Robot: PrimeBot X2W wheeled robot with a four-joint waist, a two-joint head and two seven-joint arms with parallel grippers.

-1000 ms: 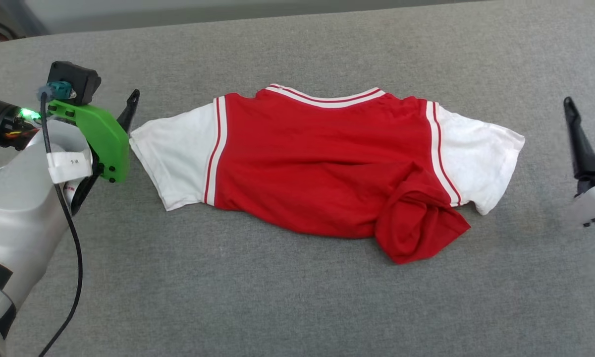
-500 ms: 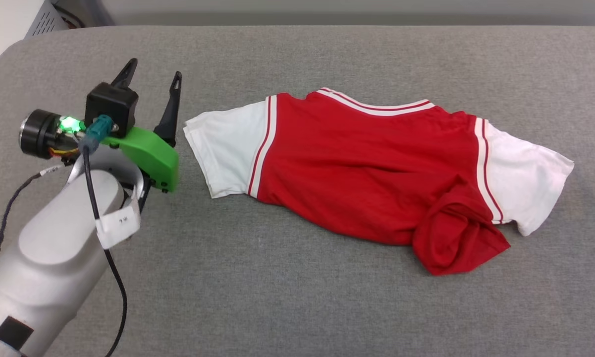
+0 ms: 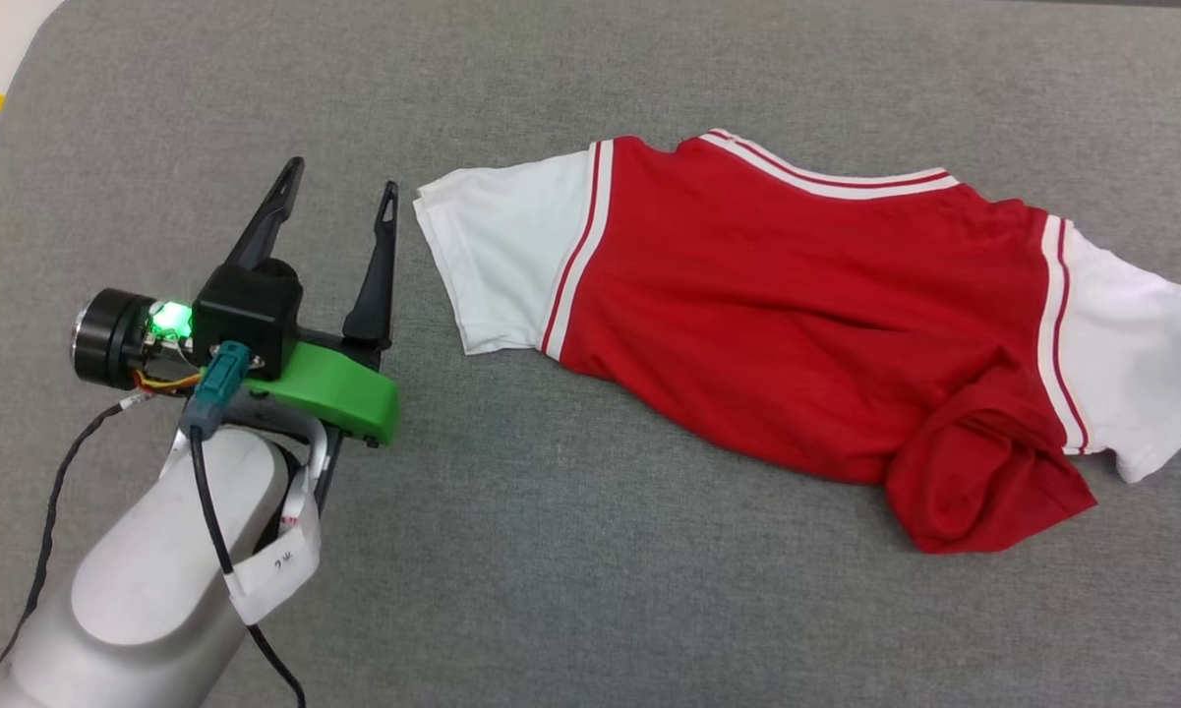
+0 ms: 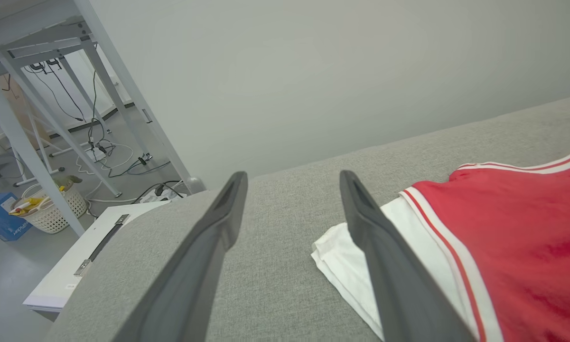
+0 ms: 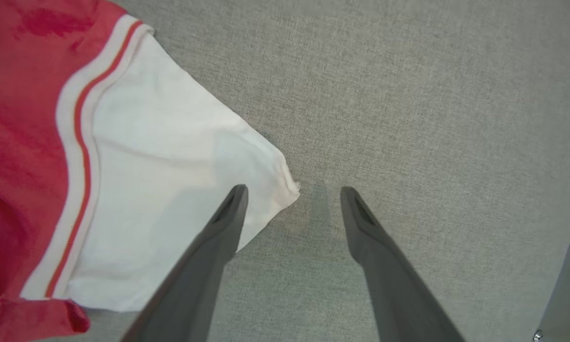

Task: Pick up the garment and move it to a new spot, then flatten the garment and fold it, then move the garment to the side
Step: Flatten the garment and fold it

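Find soft red short-sleeved T-shirt [image 3: 777,324], white sleeves, spread on grey fabric tabletop [image 3: 590,590]. Note left tool [image 3: 342,174] gaping empty beside 1 sleeve [image 3: 497,261], right tool [image 5: 293,190] likewise at the other's tip. Expect limp, light cloth; pinch sleeve hems.

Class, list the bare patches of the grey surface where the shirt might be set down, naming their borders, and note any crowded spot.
Bare: the broad near strip of grey surface between the left arm and the hem of the garment; the far strip beyond its collar. Crowded: the narrow gap between the left gripper and the white sleeve.
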